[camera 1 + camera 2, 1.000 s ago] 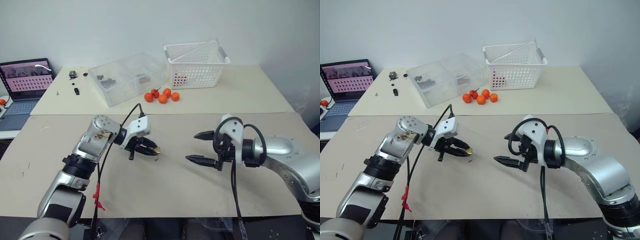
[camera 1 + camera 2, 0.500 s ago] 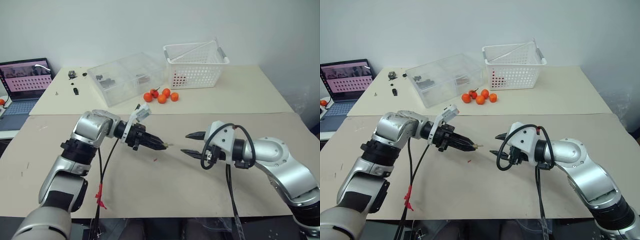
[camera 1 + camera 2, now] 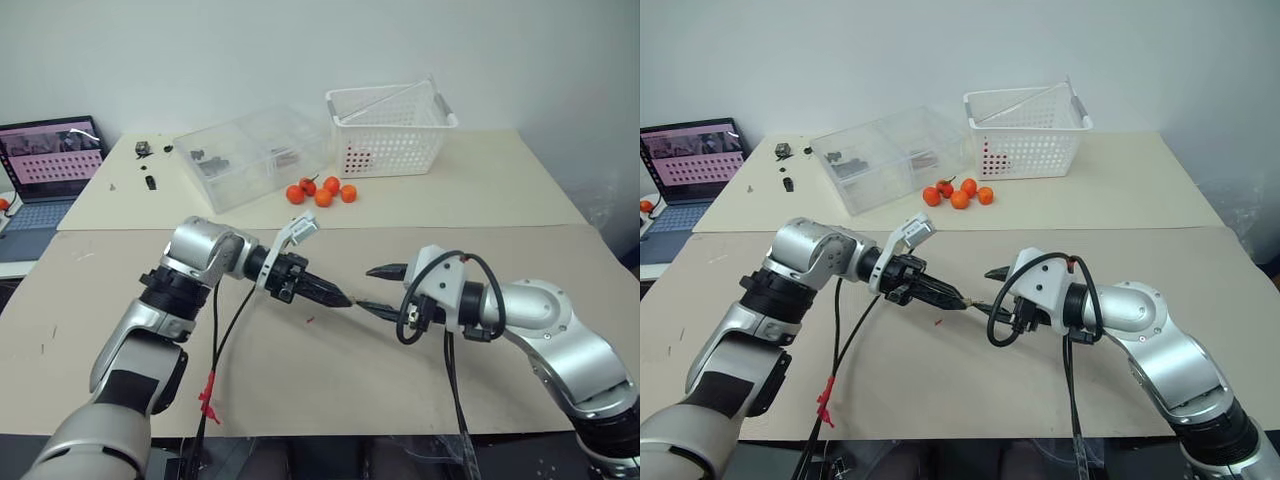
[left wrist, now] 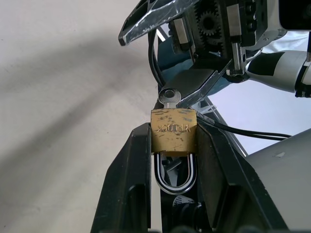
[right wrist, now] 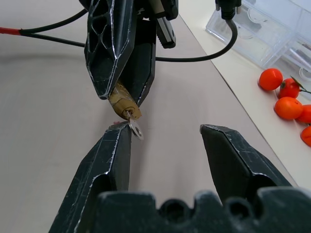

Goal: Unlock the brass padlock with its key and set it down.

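Lining up the key grab: left gripper clamping padlock, right gripper parted beside key, needing to pinch and twist.

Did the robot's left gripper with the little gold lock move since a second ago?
Yes. The left gripper, shut on the brass padlock, rose off the table and swung toward the right gripper.
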